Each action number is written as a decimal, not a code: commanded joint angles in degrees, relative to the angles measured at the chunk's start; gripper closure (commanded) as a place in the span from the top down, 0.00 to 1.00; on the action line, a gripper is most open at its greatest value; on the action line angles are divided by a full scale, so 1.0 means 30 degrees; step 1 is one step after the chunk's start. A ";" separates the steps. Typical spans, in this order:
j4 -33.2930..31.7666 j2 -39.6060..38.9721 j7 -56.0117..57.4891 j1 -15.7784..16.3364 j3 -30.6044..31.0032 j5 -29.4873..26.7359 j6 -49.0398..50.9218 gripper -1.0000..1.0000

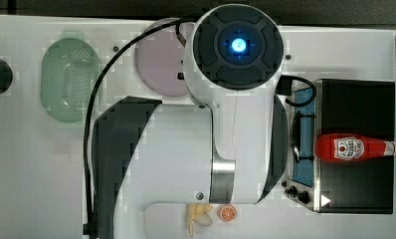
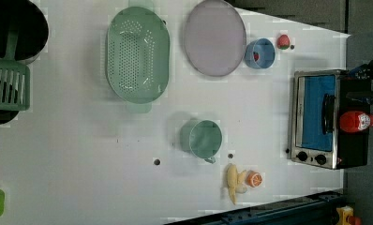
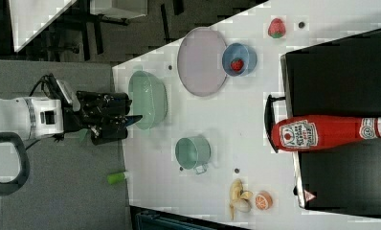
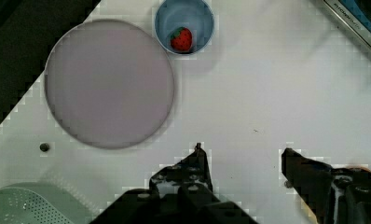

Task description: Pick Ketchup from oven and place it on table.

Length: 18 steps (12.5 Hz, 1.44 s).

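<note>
Nearest the wrist camera, the black two-fingered gripper point(image 4: 242, 161) sits at the bottom of the wrist view with its fingers spread wide and nothing between them, hanging over bare white perforated tabletop point(image 4: 267, 93). Beyond it in the wrist view lie a round pale-purple plate point(image 4: 109, 84) and a small blue cup holding a red strawberry point(image 4: 184, 25).

In the right view the gripper point(image 3: 131, 117) appears at centre left, by the near rim of a mint-green perforated colander point(image 3: 148, 99), well apart from the oven.

Farthest off, the boxy black toaster oven with its silver frame and blue glass door point(image 1: 357, 99) fills the right side of the top view. The small red plastic ketchup bottle with white-and-red label and white cap point(image 1: 355, 148) lies on its side on the oven's black top, not inside it; it crosses the right view's centre right point(image 3: 330, 132).

Judging by this, the task has barely started: reaching, grasping, lifting and setting the bottle on the table all remain.
</note>
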<state>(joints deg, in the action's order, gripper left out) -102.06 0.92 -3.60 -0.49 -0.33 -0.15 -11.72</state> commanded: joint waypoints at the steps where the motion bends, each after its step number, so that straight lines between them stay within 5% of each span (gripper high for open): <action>1: -0.5572 0.9255 0.0983 -0.0590 0.0122 -0.0126 0.3887 0.79; 3: -0.5610 0.9187 0.0982 -0.0613 -0.0114 -0.0116 0.3798 1.00; 9: -0.5613 0.7256 0.0989 -0.1281 -0.3063 -0.0065 0.2731 1.00; 18: -0.5567 0.2378 0.1178 -0.1713 -0.8526 0.1032 -0.6232 1.00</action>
<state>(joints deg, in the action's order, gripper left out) -120.63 6.97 -1.88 -5.83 -26.93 1.80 -27.40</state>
